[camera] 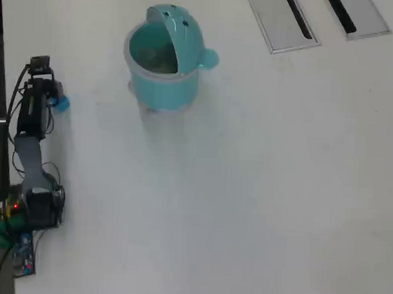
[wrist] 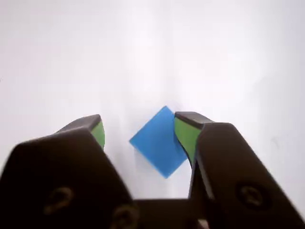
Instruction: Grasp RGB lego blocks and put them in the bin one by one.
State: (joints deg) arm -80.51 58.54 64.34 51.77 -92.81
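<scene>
On the bare white table, the gripper gapes around the blue block

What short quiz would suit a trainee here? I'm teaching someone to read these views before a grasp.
1. True or false: the gripper is shut on the blue block.
2. In the overhead view, where is the bin relative to the arm? A) lower left B) upper right C) directly below
3. Fill in: in the wrist view, the block sits nearer the ___ green pad.

Key
1. False: the jaws stand apart, with a gap at the left pad.
2. B
3. right; actual contact cannot be told.
</scene>
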